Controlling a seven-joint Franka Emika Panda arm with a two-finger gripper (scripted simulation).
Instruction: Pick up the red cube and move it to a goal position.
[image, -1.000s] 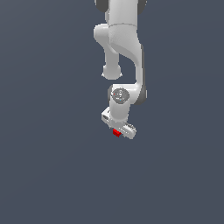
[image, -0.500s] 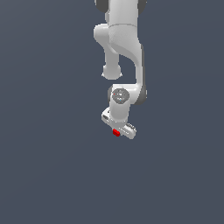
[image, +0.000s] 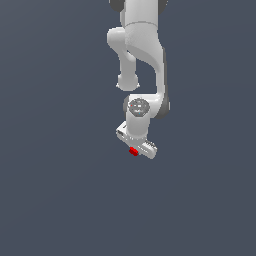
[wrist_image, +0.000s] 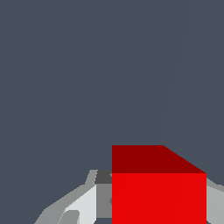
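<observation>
You had the cube (image: 133, 151) clamped in the gripper (image: 136, 150), just below centre of the exterior view; in the wrist view the cube (wrist_image: 158, 192) filled the lower right between the fingers (wrist_image: 83, 203). No goal marker showed. For the carry, you needed a firm squeeze and a smooth, unhurried move, so the cube could not slip.

Arm (image: 142, 45) hanging down, end effector (image: 136, 146) clamped.
</observation>
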